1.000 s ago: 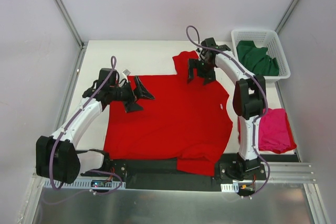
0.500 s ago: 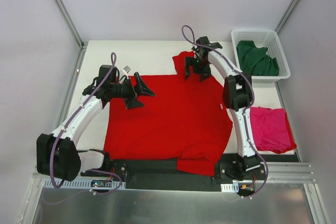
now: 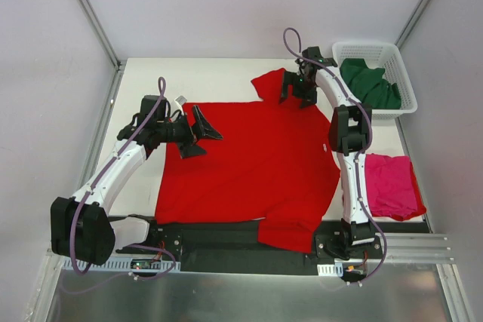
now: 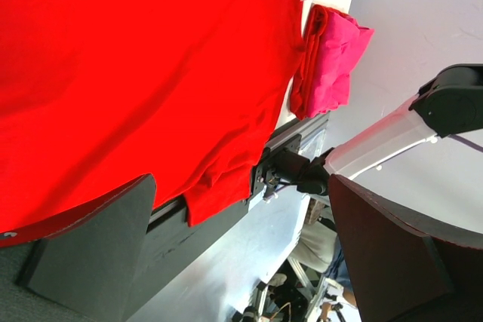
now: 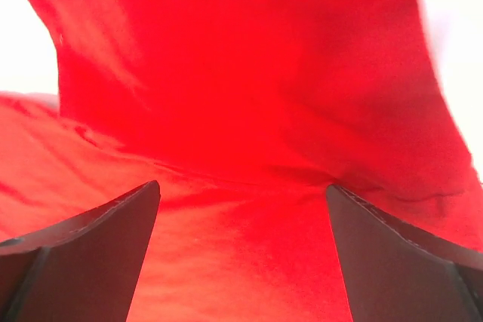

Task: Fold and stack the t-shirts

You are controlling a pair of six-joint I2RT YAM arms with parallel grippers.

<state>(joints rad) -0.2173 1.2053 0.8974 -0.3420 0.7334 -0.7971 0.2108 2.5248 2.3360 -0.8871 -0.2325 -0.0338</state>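
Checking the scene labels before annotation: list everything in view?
bright red cotton t-shirt: 1, red, spread flat mid-table
magenta-pink cotton t-shirt: 1, pink, folded, near right of table
dark green cotton t-shirt: 1, green, bunched inside the basket
white plastic lattice basket: 1, white, far right corner
white table: 1, white, under everything
left claw: 1, black, open, over the red shirt's far left corner
right claw: 1, black, open, over the red shirt's far sleeve
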